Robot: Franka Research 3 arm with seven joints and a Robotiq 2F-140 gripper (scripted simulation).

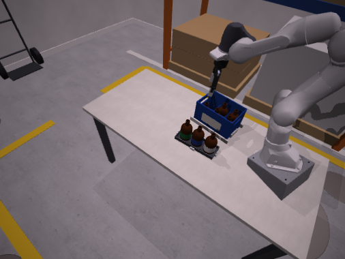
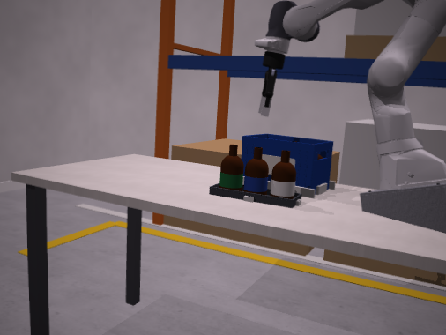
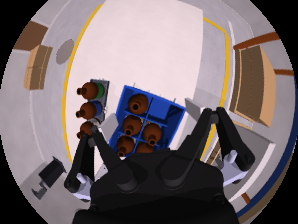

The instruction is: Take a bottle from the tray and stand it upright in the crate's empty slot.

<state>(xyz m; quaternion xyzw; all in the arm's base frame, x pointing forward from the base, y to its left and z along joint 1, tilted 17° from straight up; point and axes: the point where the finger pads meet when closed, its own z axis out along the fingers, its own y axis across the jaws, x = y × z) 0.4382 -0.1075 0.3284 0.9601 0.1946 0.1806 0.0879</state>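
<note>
gripper [image 2: 264,107] is seen wide open w/ nothing held, high above blue crate [image 2: 308,165], three bottles [image 2: 256,173] upright in tray [image 2: 256,197] beside it; loose tray could be shoved if approach is misjudged.

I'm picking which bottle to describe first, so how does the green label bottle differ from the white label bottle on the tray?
The green-label bottle wears a green band; the white-label bottle wears a white one. The green one stands at the tray's end farther from the robot's base, the white one at the nearer end, with a blue-label bottle between them. Both are brown, upright, apparently alike in shape, and untouched: the open gripper hangs above the crate.
</note>
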